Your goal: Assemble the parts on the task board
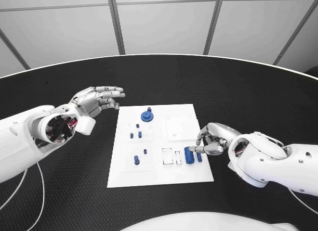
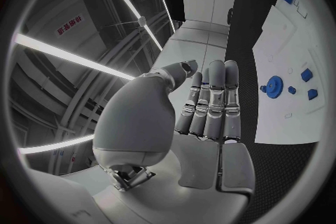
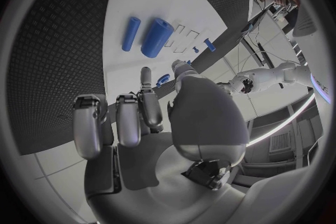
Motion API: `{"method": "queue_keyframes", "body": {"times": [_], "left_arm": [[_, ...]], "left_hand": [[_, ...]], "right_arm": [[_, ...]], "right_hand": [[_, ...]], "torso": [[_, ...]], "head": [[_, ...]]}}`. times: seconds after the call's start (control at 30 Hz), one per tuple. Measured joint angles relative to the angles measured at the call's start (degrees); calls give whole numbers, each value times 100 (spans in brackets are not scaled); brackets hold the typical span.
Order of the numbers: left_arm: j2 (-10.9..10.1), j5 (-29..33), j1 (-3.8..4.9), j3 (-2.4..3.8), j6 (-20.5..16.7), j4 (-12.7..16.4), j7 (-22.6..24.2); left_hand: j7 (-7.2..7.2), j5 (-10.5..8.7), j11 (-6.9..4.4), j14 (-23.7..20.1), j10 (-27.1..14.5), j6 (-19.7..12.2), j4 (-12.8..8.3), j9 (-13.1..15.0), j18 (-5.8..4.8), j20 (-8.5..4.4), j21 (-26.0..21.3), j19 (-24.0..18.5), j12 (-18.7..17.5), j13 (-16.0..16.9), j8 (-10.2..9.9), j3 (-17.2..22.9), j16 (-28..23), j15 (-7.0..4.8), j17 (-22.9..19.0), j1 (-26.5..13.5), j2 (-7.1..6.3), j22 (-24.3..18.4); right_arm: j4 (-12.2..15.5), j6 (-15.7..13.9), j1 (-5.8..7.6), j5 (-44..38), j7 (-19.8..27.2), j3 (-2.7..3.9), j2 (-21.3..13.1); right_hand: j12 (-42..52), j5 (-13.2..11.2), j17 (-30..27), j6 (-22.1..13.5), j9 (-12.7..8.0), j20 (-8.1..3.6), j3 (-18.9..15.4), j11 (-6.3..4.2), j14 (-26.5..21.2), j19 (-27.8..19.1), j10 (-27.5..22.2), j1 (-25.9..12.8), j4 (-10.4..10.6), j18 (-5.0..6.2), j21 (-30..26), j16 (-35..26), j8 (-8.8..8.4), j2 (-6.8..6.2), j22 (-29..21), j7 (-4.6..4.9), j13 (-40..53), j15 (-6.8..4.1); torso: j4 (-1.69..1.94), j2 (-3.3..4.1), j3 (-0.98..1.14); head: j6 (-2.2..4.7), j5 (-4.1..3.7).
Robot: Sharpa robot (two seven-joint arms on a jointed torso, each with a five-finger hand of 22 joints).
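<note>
Silver right robot hand (image 1: pixel 212 140), fingers apart and holding nothing, at task board (image 1: pixel 184 178) right edge; thick blue cylinder (image 1: pixel 189 155) just beside fingertips, long axis pointing away from robot (left robot hand (image 1: pixel 98 99) loosely curled, empty, well apart).

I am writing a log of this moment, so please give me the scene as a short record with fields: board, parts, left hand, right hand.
board: white task board, flat on the black table
parts: blue gear-like part at far end; thick blue cylinder near right edge
left hand: left hand above table, left of board, holds nothing
right hand: right hand at board's right edge beside cylinder; grip unclear
</note>
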Motion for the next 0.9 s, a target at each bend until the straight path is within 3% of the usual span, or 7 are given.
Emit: {"method": "queue_keyframes", "body": {"times": [0.4, 0.9], "left_arm": [[-19, 0, 0, 0, 12, 16, -3], [-43, 0, 0, 0, 25, 30, -18]], "left_hand": [[0, 0, 0, 0, 0, 0, 0, -5, 0, 0, 0, 0, 0, 0, 0, 0, 0, 0, 0, 0, 0, -1], [0, 0, 0, 0, 0, 0, 23, -5, 0, 0, 0, 0, 0, -5, 0, -23, 0, 0, -4, 0, 0, -1]], "right_arm": [[-194, 124, -194, -35, -80, -2, 273], [-477, 212, -283, -37, -111, -1, 556]], "right_hand": [[0, 0, -1, 0, 17, 0, -71, -4, 0, 0, 4, 0, -8, 0, 0, 0, 0, 0, 0, 0, -1, 0], [0, 20, -2, -20, 37, 1, -102, -4, 0, 0, 3, 0, -8, 2, 0, 34, 0, 0, -1, -20, -2, 0]], "torso": [[7, 19, 8], [13, 21, 10]], "head": [[-15, -36], [-62, -12]]}}
